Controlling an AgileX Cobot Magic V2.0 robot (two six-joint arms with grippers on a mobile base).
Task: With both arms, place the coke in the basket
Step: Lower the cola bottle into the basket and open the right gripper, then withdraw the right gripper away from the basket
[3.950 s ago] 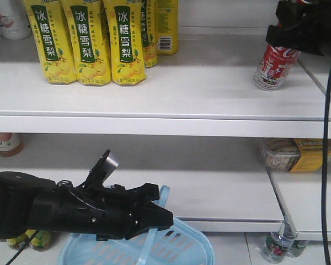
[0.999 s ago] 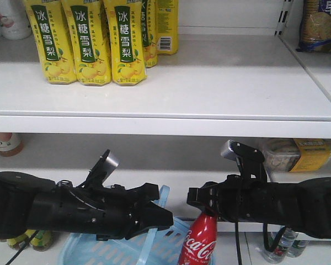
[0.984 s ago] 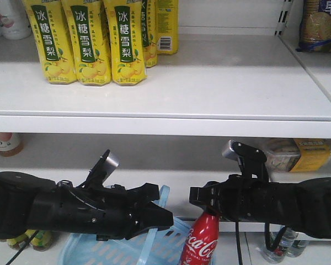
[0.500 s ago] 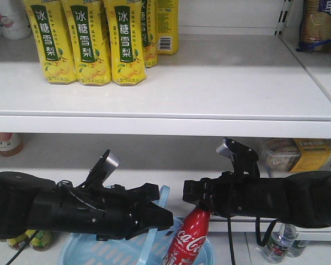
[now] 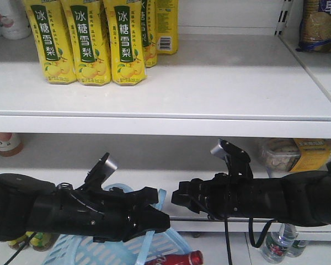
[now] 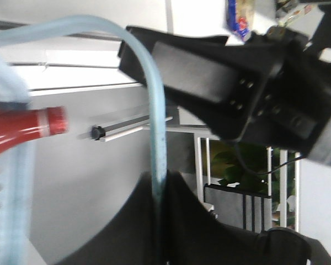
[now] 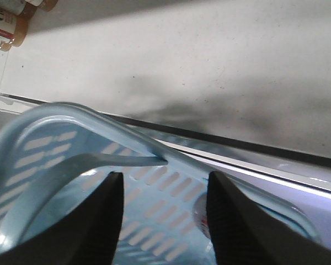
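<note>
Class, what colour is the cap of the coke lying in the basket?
Red, like the coke itself; the left wrist view shows it best.

Both arms (image 5: 71, 212) are matte black with bulky moulded housings. Small bright screws dot the left gripper (image 5: 157, 218). Each wrist is black too. Thin black cables (image 5: 227, 243) hang below the right gripper (image 5: 179, 196).

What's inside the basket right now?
The coke lies on its side in the basket, cap end sticking past the rim. The left arm covers most of the basket's interior, so anything else there is hidden.
</note>
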